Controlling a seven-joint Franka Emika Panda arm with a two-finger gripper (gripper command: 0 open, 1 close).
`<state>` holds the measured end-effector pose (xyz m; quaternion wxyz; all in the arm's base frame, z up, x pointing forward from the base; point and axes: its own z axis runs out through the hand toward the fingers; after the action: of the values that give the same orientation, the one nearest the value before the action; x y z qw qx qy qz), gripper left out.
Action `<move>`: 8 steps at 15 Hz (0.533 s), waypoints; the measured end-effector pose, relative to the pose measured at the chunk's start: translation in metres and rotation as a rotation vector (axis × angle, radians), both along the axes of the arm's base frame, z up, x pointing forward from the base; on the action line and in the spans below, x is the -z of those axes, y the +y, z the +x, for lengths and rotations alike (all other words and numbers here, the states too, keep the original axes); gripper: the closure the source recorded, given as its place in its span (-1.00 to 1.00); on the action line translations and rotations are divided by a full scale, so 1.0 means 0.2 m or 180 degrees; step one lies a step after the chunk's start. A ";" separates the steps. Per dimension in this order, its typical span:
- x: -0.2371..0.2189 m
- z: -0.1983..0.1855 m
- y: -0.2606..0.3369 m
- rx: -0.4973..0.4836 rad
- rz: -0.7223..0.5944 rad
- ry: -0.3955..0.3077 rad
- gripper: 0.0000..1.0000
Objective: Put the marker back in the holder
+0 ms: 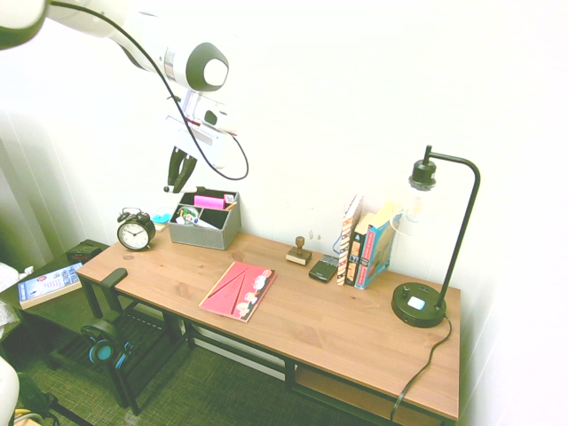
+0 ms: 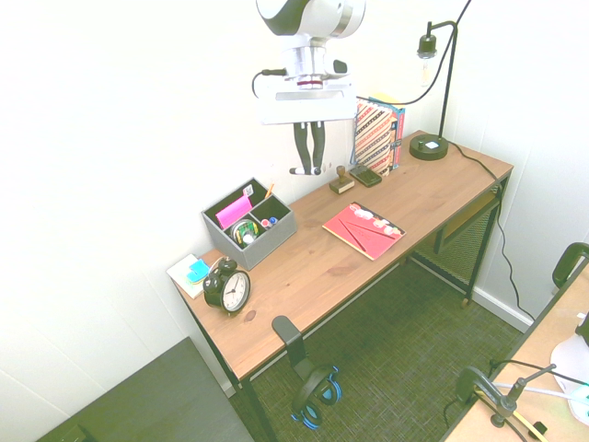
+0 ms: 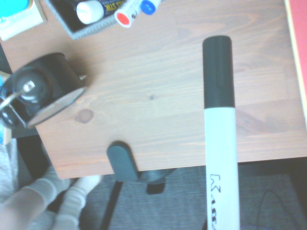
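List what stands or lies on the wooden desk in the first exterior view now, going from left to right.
Black twin-bell alarm clock → grey organiser → red notebook → wooden stamp → black calculator-like device → upright books → black desk lamp

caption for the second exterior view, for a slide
Gripper holding the marker above the desk, with the grey holder beside the black alarm clock.
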<state>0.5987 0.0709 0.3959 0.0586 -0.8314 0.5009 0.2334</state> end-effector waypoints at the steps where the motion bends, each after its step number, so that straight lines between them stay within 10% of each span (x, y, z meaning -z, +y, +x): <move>1: 0.05 0.04 0.03 0.0171 0.0060 0.0122 1.00; 8: 0.33 0.20 0.11 0.0683 0.0286 0.0467 1.00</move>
<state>0.6380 0.0933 0.3299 0.0836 -0.7503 0.5788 0.3082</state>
